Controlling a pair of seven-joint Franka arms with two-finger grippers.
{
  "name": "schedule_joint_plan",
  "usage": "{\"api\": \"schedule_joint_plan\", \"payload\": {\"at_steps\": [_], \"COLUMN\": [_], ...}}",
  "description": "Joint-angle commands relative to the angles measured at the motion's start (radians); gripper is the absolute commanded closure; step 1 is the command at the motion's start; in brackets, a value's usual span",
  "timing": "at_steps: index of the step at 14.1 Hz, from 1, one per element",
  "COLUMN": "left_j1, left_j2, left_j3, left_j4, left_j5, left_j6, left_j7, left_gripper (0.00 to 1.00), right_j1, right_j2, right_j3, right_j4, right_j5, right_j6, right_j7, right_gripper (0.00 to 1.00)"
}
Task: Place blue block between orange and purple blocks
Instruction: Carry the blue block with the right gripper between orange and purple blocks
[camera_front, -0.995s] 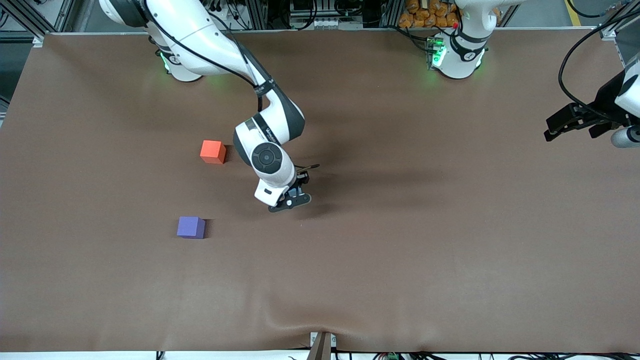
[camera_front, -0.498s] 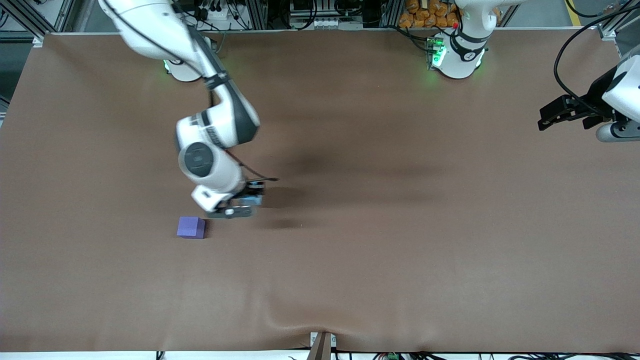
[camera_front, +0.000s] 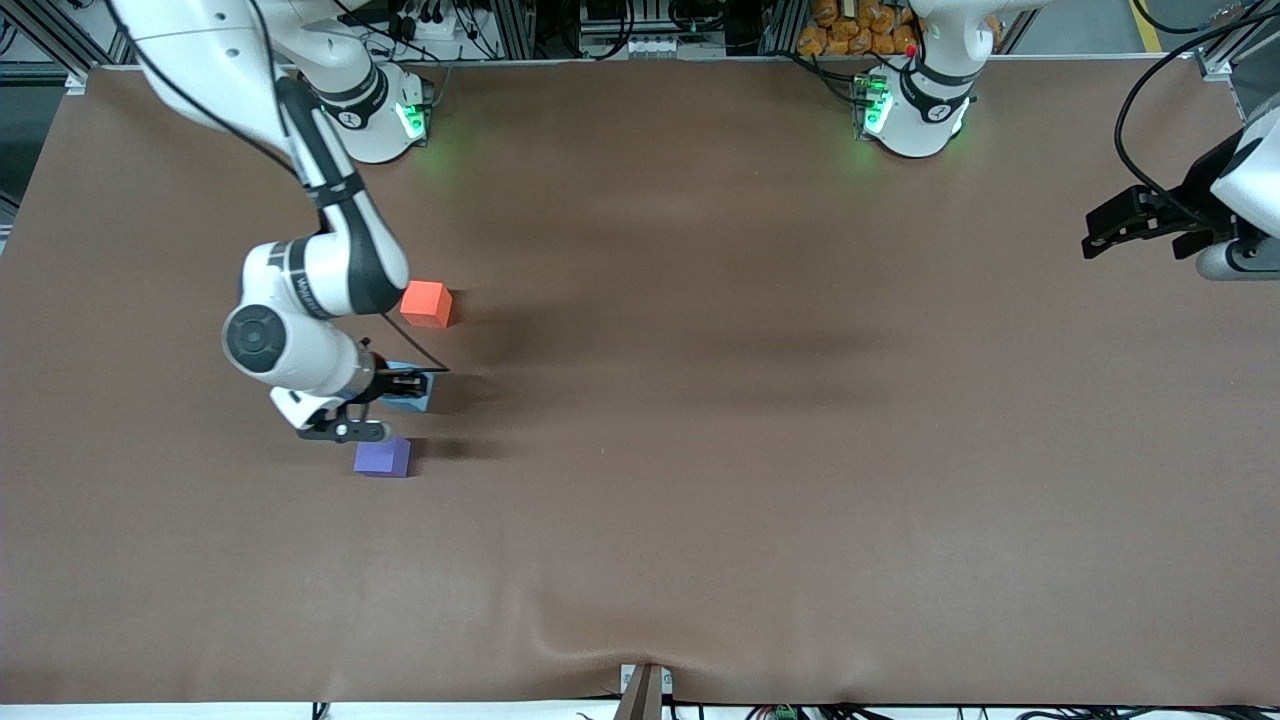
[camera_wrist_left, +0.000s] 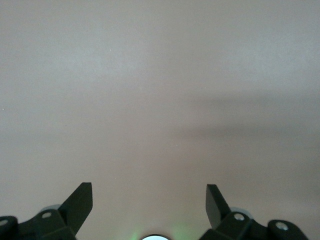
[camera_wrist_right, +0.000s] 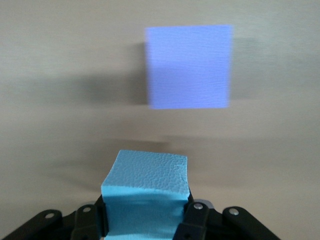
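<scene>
Over the last sec I swung my right arm from mid-table toward the right arm's end, and my right gripper (camera_front: 385, 395) now hangs over the gap between the orange block (camera_front: 425, 303) and the purple block (camera_front: 382, 457). It's clenched on the blue block (camera_wrist_right: 146, 192); the wrist cam shows both fingers pressed into its sides, denting the foam a bit. The purple cube sits just ahead on the brown table mat (camera_front: 760, 450), w/ a strip of bare mat showing between it and the blue one. So transport looks about done; I judge what's left is lower, let go, back off. My left gripper (camera_wrist_left: 149, 200) waits over the left arm's end, fingers spread, nothing in them.
</scene>
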Motion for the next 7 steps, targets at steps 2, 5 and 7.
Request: {"api": "schedule_joint_plan", "payload": {"at_steps": [2, 5, 7], "left_j1": [0.069, 0.101, 0.108], "left_j2": [-0.019, 0.004, 0.007], "left_j3": [-0.003, 0.000, 0.000], "left_j4": [0.013, 0.010, 0.013], "left_j5": [-0.004, -0.009, 0.009], "left_j6": [-0.025, -0.025, -0.018], "left_j7": [0.049, 0.088, 0.094], "left_gripper": [0.00, 0.00, 0.00], "right_j1": [-0.016, -0.014, -0.007], "right_j2": [-0.012, 0.000, 0.011], "right_j3": [0.021, 0.023, 0.023], "right_j4": [-0.055, -0.077, -0.086], "right_j5": [-0.008, -0.008, -0.006], "right_j6": [0.032, 0.032, 0.037], "right_j7": [-0.022, -0.042, -0.042], "right_gripper": [0.78, 0.71, 0.65]}}
